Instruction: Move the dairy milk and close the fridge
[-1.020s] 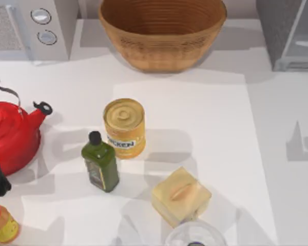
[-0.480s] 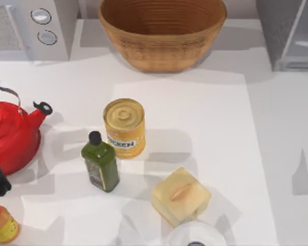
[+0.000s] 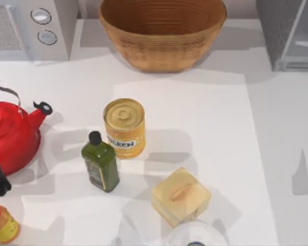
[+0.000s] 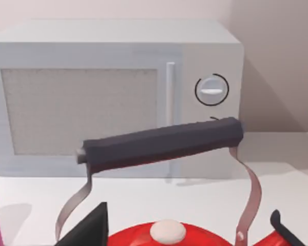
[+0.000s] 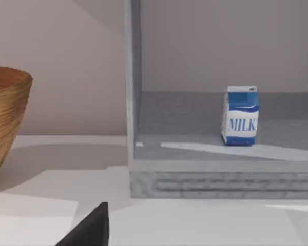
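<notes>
The fridge [image 5: 215, 169] stands open at the desk's [image 3: 195, 102] back right corner. The dairy milk [image 5: 240, 116] sits upright on the fridge's floor, inside, toward its front — nothing is touching it. The wicker basket [image 3: 161, 31] stands left of the fridge, well apart from it. One dark fingertip [image 5: 90, 228] of the right end effector shows in front of the fridge, low and short of it; whether that end effector is spread or pressed together cannot be told. The left arm is parked far left of the fridge, over the red kettle [image 3: 10, 133] — its end effector's state likewise cannot be told.
</notes>
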You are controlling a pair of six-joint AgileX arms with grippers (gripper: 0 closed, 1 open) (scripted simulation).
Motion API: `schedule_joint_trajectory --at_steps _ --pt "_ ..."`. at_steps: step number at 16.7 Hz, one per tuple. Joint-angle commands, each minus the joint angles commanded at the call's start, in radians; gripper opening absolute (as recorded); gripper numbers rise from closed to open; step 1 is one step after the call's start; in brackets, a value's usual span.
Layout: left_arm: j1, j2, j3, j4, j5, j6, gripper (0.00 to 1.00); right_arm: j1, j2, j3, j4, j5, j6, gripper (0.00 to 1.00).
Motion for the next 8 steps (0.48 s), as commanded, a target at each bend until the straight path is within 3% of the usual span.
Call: schedule_joint_trajectory --at_steps 8 --pt "0.000 0.000 0.000 0.000 0.000 0.000 1.00 0.001 -0.311 0.255 -0.553 0.003 -0.005 1.00"
